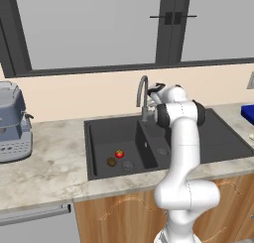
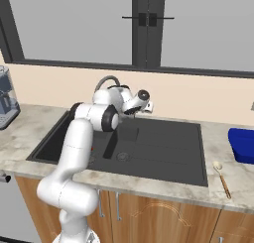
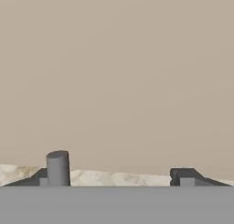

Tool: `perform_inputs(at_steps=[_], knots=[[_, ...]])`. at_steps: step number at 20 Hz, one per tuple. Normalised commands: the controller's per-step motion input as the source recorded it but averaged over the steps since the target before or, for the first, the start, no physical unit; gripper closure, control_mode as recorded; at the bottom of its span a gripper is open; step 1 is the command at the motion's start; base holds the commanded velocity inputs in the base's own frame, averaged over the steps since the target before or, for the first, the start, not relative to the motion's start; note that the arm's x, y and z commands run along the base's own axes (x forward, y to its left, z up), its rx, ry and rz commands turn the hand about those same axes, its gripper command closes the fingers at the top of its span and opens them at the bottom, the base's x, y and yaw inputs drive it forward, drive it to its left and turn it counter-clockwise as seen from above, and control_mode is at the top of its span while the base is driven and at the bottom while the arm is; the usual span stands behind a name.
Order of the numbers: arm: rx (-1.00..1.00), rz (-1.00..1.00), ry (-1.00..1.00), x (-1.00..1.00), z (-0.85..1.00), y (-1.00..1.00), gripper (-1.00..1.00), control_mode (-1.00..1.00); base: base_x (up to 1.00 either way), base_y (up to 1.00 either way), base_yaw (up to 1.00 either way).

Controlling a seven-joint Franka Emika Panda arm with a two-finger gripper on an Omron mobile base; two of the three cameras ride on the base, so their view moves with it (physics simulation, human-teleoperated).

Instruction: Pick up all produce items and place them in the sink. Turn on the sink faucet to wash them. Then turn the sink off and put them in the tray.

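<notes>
The black double-basin sink (image 1: pixel 99 130) is set in the marbled counter. Its left basin holds both produce items, the red one with a green top (image 1: pixel 119 153) and the brown one (image 1: pixel 111 161) beside it. The grey gooseneck sink faucet (image 1: pixel 143 94) rises behind the divider. My gripper (image 2: pixel 147 107) reaches toward the wall just right of the faucet. In the hand view the gripper (image 3: pixel 114 178) is open, and the faucet's small grey lever post (image 3: pixel 58 167) stands between the fingertips, close to the left fingertip (image 3: pixel 36 179). Nothing is held.
A blue tray (image 2: pixel 242 145) sits on the counter right of the sink, with a wooden spoon (image 2: pixel 222 177) in front of it. A grey coffee machine (image 1: pixel 12 123) stands on the left counter. The beige wall and window are close behind the faucet.
</notes>
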Motion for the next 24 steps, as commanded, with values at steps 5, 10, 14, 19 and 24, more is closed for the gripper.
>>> perform_inputs(at_steps=[5, 10, 14, 19, 24], knots=[[0.00, 0.00, 0.08, 0.41, -0.28, -0.03, 1.00, -1.00, 0.00, 0.00, 0.00], [0.00, 0.00, 0.08, 0.30, -0.29, -0.15, 1.00, -1.00, 0.00, 0.00, 0.00], [0.00, -0.01, 0.01, 0.00, -0.23, -0.50, 1.00, -1.00, 0.00, 0.00, 0.00], [0.02, -0.09, 0.01, 0.00, -0.27, -0.66, 1.00, -1.00, 0.00, 0.00, 0.00], [0.04, -0.12, 0.01, 0.00, -0.27, -0.67, 1.00, -1.00, 0.00, 0.00, 0.00]])
